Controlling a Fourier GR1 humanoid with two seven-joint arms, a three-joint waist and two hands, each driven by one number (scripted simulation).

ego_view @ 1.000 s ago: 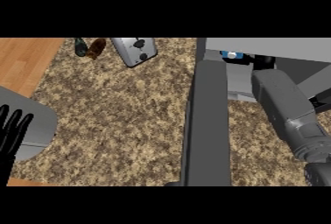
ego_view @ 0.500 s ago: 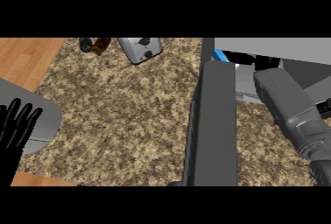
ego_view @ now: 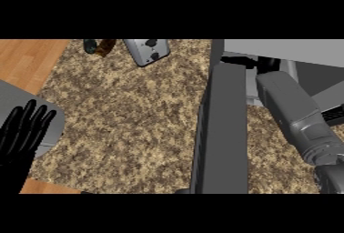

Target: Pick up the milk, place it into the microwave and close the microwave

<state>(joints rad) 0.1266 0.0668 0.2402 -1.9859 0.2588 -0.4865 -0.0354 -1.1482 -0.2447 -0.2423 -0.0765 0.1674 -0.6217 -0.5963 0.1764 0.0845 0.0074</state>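
Two forearms show in the head view. The left hand (ego_view: 23,136) rests at the left edge over the bench (ego_view: 128,118), fingers straight and apart, holding nothing. The right forearm (ego_view: 295,116) reaches up and into the microwave (ego_view: 282,48) opening at upper right; its hand is hidden past the rim, so whether the fingers are apart or clamped on anything cannot be told. The milk is not visible anywhere; it may be inside the cavity behind the arm, but this cannot be confirmed. The door (ego_view: 222,136) stands open, seen edge-on as a dark slab just beside the forearm. Risks, as judged: if the door is swung while the forearm lies in the opening, it would strike or trap the arm. If the hand withdraws with fingers curled round the milk, the carton would come back out or tip on the cavity floor. If the milk sits near the front lip, the closing door could push against it and not latch. A toaster (ego_view: 148,51) and bottles (ego_view: 99,45) stand well apart at the far edge, no hazard.
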